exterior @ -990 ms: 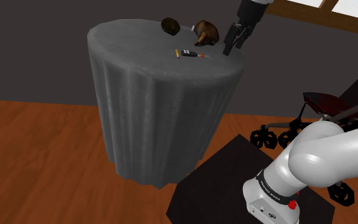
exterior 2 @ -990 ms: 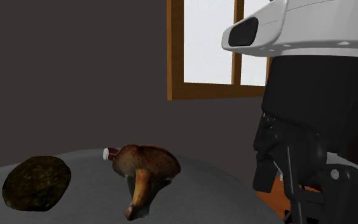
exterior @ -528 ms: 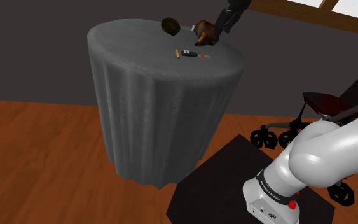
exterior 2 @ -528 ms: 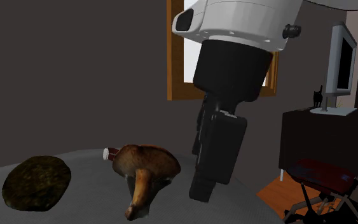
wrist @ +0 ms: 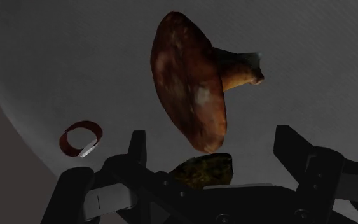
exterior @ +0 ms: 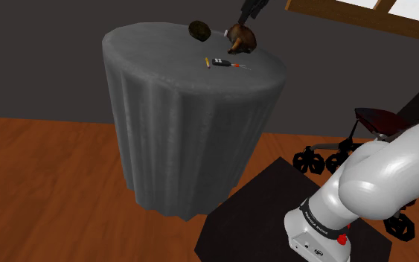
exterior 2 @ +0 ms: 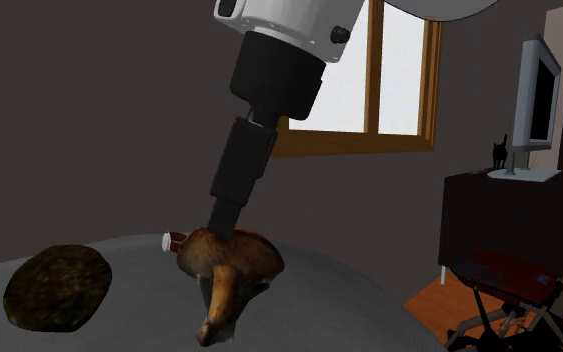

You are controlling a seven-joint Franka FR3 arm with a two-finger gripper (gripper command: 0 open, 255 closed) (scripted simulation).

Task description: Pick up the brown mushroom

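Two black fingers (wrist: 137, 149) of the gripper (wrist: 214, 145) stand wide apart, empty, close over the brown mushroom (wrist: 190, 83), which lies on its side near the table's (exterior: 193, 126) far edge. Lower until they straddle the cap, then close gently so you do not roll it.

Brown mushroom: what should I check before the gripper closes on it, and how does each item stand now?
1. Fingers open: ok.
2. Brown mushroom lying free on the table: ok.
3. Cap centred between the fingers: not ok, it sits nearer one finger.
4. Gripper low enough around the cap: cannot tell.
5. Small red ring-shaped band clear of the fingers' path: cannot tell.
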